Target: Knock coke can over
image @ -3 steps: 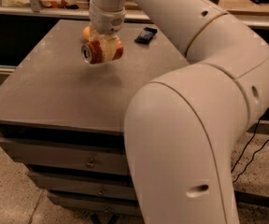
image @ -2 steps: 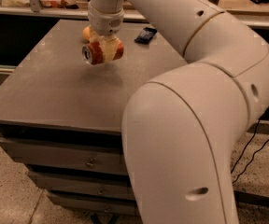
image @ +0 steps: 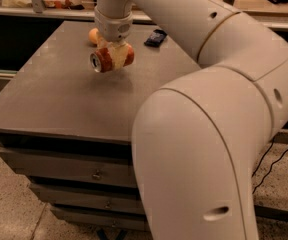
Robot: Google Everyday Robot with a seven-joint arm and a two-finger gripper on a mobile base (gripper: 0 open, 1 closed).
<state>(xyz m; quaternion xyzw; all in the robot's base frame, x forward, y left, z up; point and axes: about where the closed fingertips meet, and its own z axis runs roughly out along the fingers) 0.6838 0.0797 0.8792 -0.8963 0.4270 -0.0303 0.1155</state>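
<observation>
The gripper [image: 115,55], clamped on the coke can [image: 103,60], has dipped slightly toward the table [image: 49,99]. The can is already sideways, so the job looks nearly done.

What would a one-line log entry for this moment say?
gripper: above table, shut on coke can | coke can: lying sideways in gripper | orange: behind it | dark packet: further right

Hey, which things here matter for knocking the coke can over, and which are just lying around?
For the job: coke can, held sideways just above the table; end effector, closed around the can over the table's far half.

Lying about: orange behind the can; dark packet near the far edge.
</observation>
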